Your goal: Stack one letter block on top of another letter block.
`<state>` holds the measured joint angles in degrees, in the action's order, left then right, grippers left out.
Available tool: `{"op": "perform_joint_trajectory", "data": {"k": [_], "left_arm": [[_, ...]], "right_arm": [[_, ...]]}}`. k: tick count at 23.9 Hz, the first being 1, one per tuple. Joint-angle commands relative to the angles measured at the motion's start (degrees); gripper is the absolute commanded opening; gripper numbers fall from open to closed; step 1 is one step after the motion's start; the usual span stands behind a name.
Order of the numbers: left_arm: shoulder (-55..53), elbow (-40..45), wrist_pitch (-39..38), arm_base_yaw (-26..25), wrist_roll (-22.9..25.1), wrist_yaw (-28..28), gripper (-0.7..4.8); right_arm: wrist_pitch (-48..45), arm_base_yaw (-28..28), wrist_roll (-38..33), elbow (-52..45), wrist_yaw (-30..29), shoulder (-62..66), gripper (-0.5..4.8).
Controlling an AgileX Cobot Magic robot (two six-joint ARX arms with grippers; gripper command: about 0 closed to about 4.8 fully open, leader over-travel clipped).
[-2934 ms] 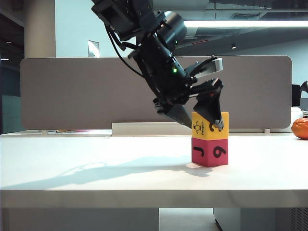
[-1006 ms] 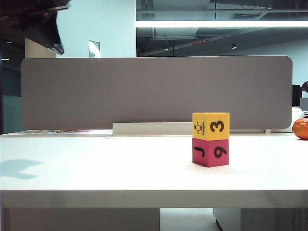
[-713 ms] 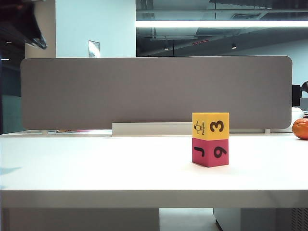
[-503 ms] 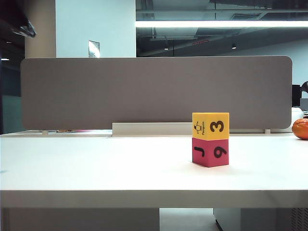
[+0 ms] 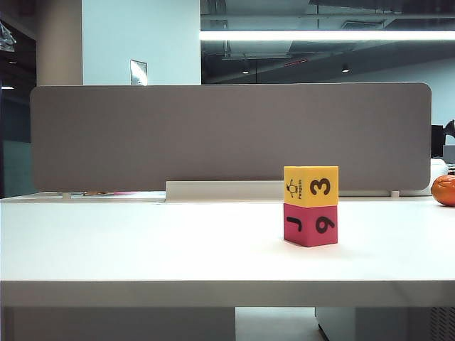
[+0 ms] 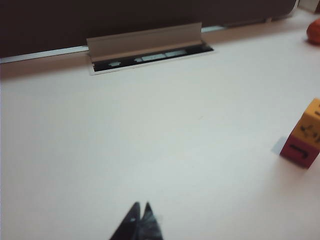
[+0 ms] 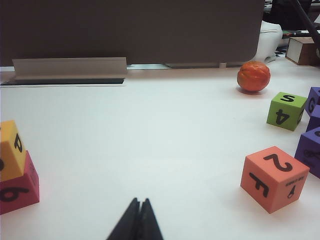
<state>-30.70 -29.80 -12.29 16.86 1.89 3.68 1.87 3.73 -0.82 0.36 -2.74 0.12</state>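
Two blocks stacked: yellow cube (image 5: 311,186) sits square on pink-red cube (image 5: 311,224), mid-right of table (image 5: 142,249). My left gripper (image 6: 140,214) & right gripper (image 7: 139,209) hang pinched shut, empty, well apart from it. Task looks done; nxt I'd just park.

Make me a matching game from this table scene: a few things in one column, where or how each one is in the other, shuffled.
Things:
1. yellow block
2. pink-red block
3. orange block
4. left gripper

Places or states:
A. resting directly on the table, under another block
B. shut, holding nothing, away from the stack
C. sitting on top of the stack
D. alone on the table, showing a 2 and an F

Pairs: 1-C, 2-A, 3-D, 4-B
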Motion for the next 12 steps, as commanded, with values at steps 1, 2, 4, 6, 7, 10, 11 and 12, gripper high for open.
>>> {"op": "perform_joint_trajectory", "data": {"k": [1, 2, 4, 6, 7, 10, 11, 12], "left_arm": [[1.44, 4.31, 4.92, 0.04, -2.78, 0.66, -0.06], [2.29, 6.75, 6.78, 0.04, -2.97, 1.66, -0.06], [3.65, 10.45, 10.12, 0.07, -4.55, 3.74, -0.06], [4.92, 13.42, 12.26, 0.07, -6.80, 4.04, -0.06], [5.18, 14.27, 12.44, 0.07, -6.84, 4.04, -0.06], [5.27, 16.39, 12.46, 0.07, -6.86, 3.87, -0.06], [5.27, 17.20, 12.44, 0.07, -6.84, 3.85, -0.06], [5.27, 17.94, 12.44, 0.07, -6.86, 3.67, -0.06]], "right_arm": [[-0.70, 0.00, 0.02, -0.15, 0.22, -0.02, -0.05], [-0.68, 0.00, 0.02, -0.15, 0.22, -0.02, -0.05], [-0.68, 0.00, 0.02, -0.15, 0.22, -0.02, -0.06], [-0.63, 0.00, 0.02, -0.15, 0.24, -0.02, -0.05], [-0.61, 0.00, 0.00, -0.15, 0.22, -0.02, -0.05], [-0.61, 0.00, 0.02, -0.15, 0.22, -0.02, -0.05], [-0.61, 0.00, 0.02, -0.15, 0.22, -0.02, -0.05], [-0.61, 0.00, 0.02, -0.15, 0.22, -0.02, -0.05]]}}
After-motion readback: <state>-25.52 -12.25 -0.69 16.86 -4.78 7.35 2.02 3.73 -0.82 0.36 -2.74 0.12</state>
